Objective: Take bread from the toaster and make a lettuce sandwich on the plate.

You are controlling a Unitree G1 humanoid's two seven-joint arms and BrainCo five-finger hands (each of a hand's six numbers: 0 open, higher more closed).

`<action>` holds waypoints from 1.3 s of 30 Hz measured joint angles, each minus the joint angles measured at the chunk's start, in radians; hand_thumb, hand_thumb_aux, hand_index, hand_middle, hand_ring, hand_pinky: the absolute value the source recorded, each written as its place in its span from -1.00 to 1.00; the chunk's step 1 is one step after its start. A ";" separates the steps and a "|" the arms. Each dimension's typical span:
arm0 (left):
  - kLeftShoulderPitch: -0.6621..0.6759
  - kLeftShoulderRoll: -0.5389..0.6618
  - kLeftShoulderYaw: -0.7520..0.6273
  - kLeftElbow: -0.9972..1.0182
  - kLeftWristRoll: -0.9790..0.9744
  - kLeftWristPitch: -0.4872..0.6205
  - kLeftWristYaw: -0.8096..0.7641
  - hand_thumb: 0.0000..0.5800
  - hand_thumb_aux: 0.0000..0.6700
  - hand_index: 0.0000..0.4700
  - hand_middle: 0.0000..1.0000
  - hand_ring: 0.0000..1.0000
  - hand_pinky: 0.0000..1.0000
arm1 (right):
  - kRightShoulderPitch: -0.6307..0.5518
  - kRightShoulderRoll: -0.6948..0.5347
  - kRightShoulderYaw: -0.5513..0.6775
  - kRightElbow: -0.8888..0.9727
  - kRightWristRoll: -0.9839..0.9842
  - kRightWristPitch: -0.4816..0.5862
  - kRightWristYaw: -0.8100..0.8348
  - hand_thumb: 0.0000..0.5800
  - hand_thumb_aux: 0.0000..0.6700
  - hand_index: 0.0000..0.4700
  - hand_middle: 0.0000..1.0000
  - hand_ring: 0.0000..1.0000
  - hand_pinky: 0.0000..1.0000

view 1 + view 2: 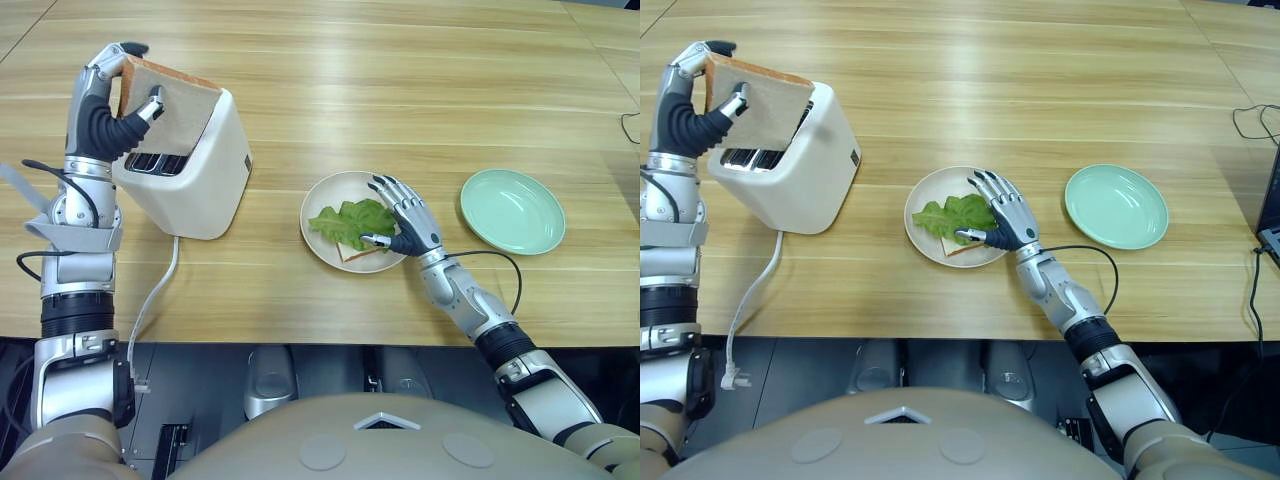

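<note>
Bread slice [170, 95] high in the upper left of the frame, clamped in the left hand [108, 112], thumb across its broad face and fingers curled round the back. Held tilted, long axis sloping down toward the right, lower edge close over the slots of the white toaster [215, 170]. Whether fully clear of the slots, hard to say.

Over at centre frame: white plate [328, 190] with lettuce [348, 218] laid on a lower slice [352, 253], one pale corner peeking out at the bottom. Right hand [405, 215] hovering over the lettuce from the right side, fingers spread and flat, gripping nothing.

Now the relation that counts: plate down and to the right of the held slice, well apart, toaster between the two. Left hand the only one with bread, so the carry looks like its job: rightward, downward, then levelling the slice flat. Landing spot covered by the right hand, though, so probably a matter of sliding that away first.

Empty green dish [512, 210] at far right, power cord [158, 290] trailing off the table [400, 80] edge at lower left.
</note>
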 measured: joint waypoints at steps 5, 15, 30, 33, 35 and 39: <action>-0.025 -0.023 0.009 0.000 -0.021 -0.014 0.010 1.00 1.00 0.96 1.00 1.00 1.00 | 0.004 -0.001 -0.009 -0.006 0.004 0.000 0.000 -1.00 -1.00 -1.00 -1.00 -1.00 -1.00; -0.081 -0.157 -0.056 -0.108 -0.221 0.027 -0.148 1.00 1.00 0.96 1.00 1.00 1.00 | 0.030 -0.027 -0.064 -0.075 0.046 0.000 0.000 -1.00 -1.00 -1.00 -1.00 -1.00 -1.00; -0.158 -0.323 -0.449 0.155 -0.185 0.090 -0.548 1.00 1.00 0.96 1.00 1.00 1.00 | 0.152 -0.099 -0.304 -0.241 0.229 -0.035 0.026 -1.00 -1.00 -1.00 -1.00 -1.00 -1.00; -0.203 -0.350 -0.489 0.250 -0.158 0.065 -0.588 1.00 1.00 0.96 1.00 1.00 1.00 | 0.176 -0.112 -0.342 -0.267 0.285 -0.063 0.059 -1.00 -1.00 -1.00 -1.00 -1.00 -1.00; -0.258 -0.373 -0.508 0.337 -0.149 0.048 -0.618 1.00 1.00 0.96 1.00 1.00 1.00 | 0.195 -0.124 -0.352 -0.300 0.319 -0.096 0.104 -1.00 -1.00 -1.00 -1.00 -1.00 -1.00; -0.334 -0.425 -0.532 0.498 -0.124 0.011 -0.651 1.00 1.00 0.96 1.00 1.00 1.00 | 0.259 -0.146 -0.353 -0.366 0.407 -0.185 0.207 -1.00 -1.00 -1.00 -1.00 -1.00 -1.00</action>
